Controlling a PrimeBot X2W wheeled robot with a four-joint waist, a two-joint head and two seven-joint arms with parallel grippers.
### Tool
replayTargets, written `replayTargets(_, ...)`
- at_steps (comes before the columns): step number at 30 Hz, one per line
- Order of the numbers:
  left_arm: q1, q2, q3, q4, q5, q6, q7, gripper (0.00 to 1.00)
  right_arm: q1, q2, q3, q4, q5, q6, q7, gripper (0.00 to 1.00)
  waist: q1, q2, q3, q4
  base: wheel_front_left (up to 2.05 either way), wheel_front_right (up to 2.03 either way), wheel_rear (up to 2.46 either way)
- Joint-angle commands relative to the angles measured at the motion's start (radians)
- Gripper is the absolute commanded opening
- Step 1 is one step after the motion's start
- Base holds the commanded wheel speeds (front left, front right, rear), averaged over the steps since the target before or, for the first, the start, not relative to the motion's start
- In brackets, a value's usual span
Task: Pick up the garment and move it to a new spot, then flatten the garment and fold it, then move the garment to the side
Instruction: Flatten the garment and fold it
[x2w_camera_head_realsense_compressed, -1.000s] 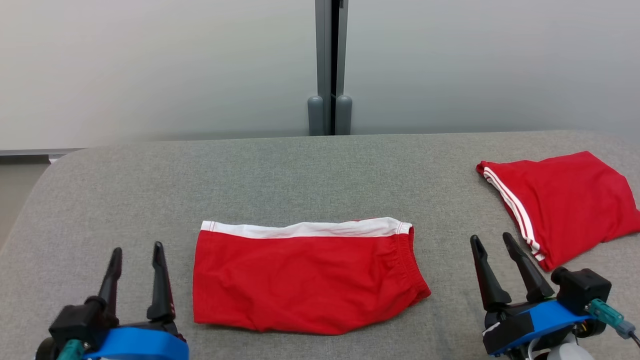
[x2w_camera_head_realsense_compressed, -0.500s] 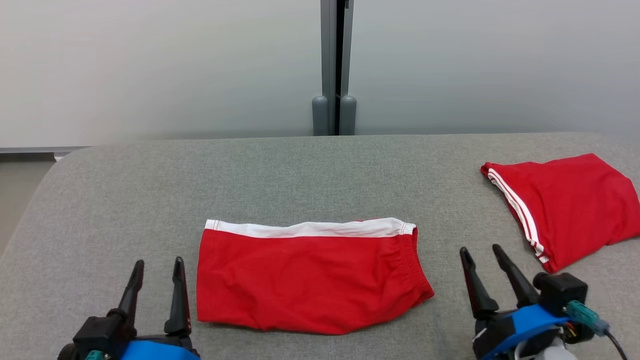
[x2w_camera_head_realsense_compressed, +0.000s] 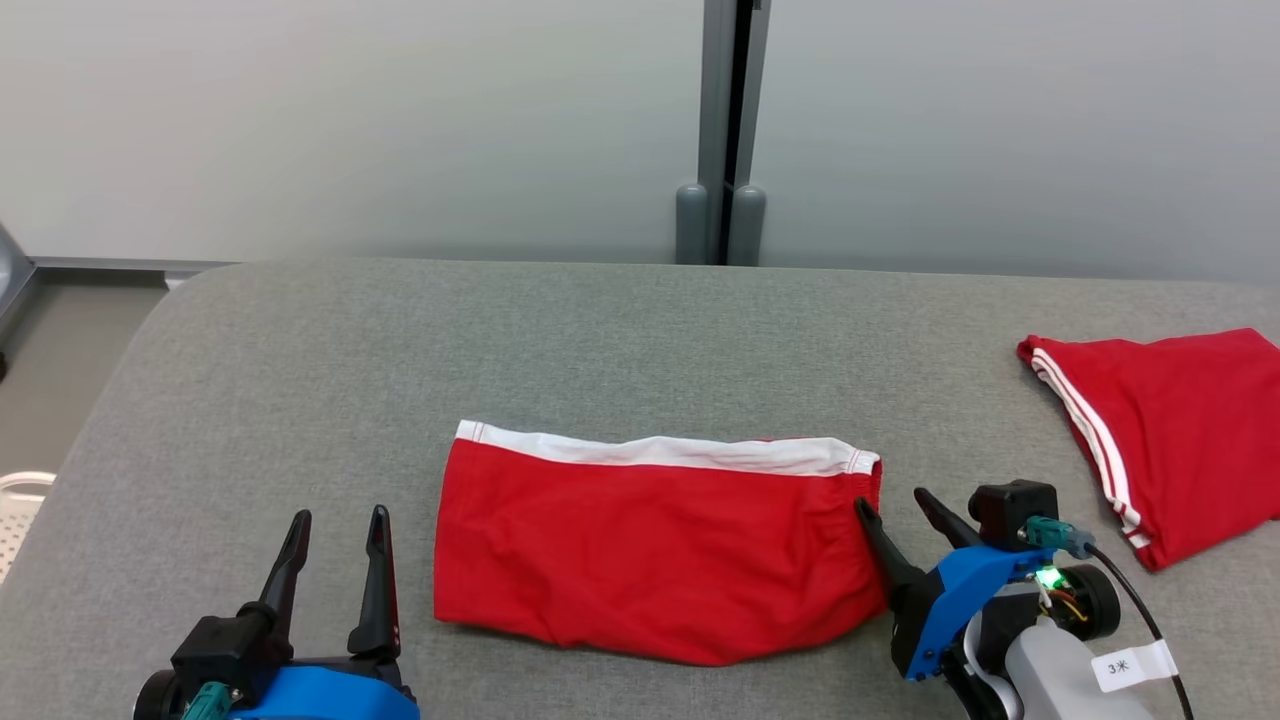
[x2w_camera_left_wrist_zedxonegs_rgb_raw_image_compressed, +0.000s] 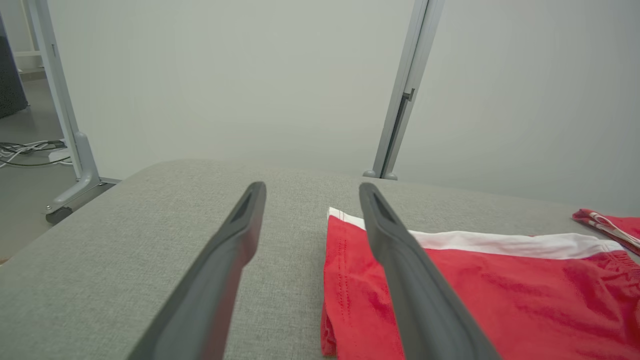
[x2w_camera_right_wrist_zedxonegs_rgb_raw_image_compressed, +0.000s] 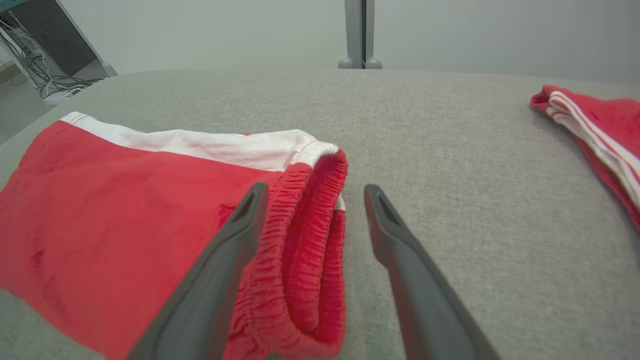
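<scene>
**Red garment (x2w_camera_head_realsense_compressed: 650, 550) lies folded at the near middle, both hands spread**

Grey woven cloth covers the tabletop (x2w_camera_head_realsense_compressed: 500, 330). The garment rests flat on it as a broad red oblong, nearer the front edge than the back and roughly midway between the two hands. A white band (x2w_camera_head_realsense_compressed: 660, 452) runs along its far edge. Its gathered elastic waistband (x2w_camera_right_wrist_zedxonegs_rgb_raw_image_compressed: 310, 220) forms the right end, stacked in soft layers. The red cloth shows a few shallow wrinkles.

At the near left, the left hand (x2w_camera_head_realsense_compressed: 339, 513) points away from the robot with its two dark fingers parted and nothing between them. It sits just beside the garment's left edge, with a strip of bare grey cloth between them.

At the near right, the right hand (x2w_camera_head_realsense_compressed: 890, 498) angles toward the far left and reaches the garment's right end. Its fingers are spread wide and pinch nothing. Seen from its own wrist, the folded waistband lies in the gap between them, with the left finger over red cloth and the right finger over bare tabletop. Whether either finger touches the fabric, I cannot tell.

A second red garment (x2w_camera_head_realsense_compressed: 1170, 440), trimmed with thin white stripes, lies folded at the far right, well apart from the first. Behind the tabletop, pale wall panels meet at a grey post (x2w_camera_head_realsense_compressed: 722, 130).
</scene>
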Motion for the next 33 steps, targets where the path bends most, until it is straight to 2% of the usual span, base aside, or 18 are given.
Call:
replayTargets(1,-0.016,-0.005,0.006,0.003,0.007,-0.006,-0.004,1.0,-0.027,0.008,-0.014,0.055,-0.006,0.0,0.014,1.0,0.0,-0.0001,0.007,0.015,0.0,0.0,0.0)
replayTargets(11,-0.027,-0.014,0.018,0.01,0.021,-0.013,-0.004,1.0,-0.091,0.024,-0.068,0.238,0.007,0.0,0.043,1.0,0.0,-0.0001,0.033,0.041,0.0,0.0,0.0)
replayTargets(15,-0.038,-0.008,0.014,0.015,0.024,-0.011,-0.004,1.0,-0.112,0.034,-0.054,0.287,0.067,0.0,0.076,1.0,0.0,-0.0001,0.052,0.047,0.0,0.0,0.0)
replayTargets(19,-0.052,0.004,0.0,0.019,0.014,-0.011,-0.004,1.0,-0.125,0.04,-0.033,0.334,0.139,0.0,0.157,1.0,0.0,-0.0001,0.061,0.056,0.0,0.0,0.0)
replayTargets(20,-0.054,0.006,-0.003,0.021,0.011,-0.011,-0.004,1.0,-0.127,0.041,-0.028,0.34,0.154,0.0,0.171,0.78,0.0,-0.0001,0.061,0.058,0.0,0.0,0.0)
replayTargets(21,-0.055,0.009,-0.005,0.022,0.008,-0.011,-0.004,1.0,-0.13,0.041,-0.024,0.343,0.167,0.0,0.179,0.5,0.0,-0.0001,0.061,0.059,0.0,0.0,0.0)
replayTargets(22,-0.057,0.011,-0.006,0.024,0.006,-0.011,-0.004,1.0,-0.133,0.041,-0.018,0.345,0.179,0.0,0.18,0.36,0.0,-0.0001,0.062,0.061,0.0,0.0,0.0)
replayTargets(23,-0.057,0.012,-0.007,0.024,0.005,-0.011,-0.004,1.0,-0.138,0.041,-0.015,0.341,0.197,0.0,0.18,0.13,0.0,-0.0001,0.061,0.063,0.0,0.0,0.0)
replayTargets(24,-0.057,0.014,-0.008,0.026,0.003,-0.011,-0.004,1.0,-0.141,0.04,-0.013,0.336,0.213,0.0,0.176,0.0,0.0,-0.0001,0.06,0.065,0.0,0.0,0.0)
replayTargets(29,-0.046,0.017,-0.01,0.032,-0.003,-0.011,-0.004,1.0,-0.146,0.024,0.012,0.284,0.296,0.0,0.165,0.0,0.0,-0.0001,0.047,0.066,0.0,0.0,0.0)
replayTargets(33,-0.034,0.018,-0.01,0.037,-0.004,-0.011,-0.004,1.0,-0.127,-0.032,0.039,0.223,0.355,0.0,0.155,0.0,0.0,-0.0001,0.031,0.057,0.0,0.0,0.0)
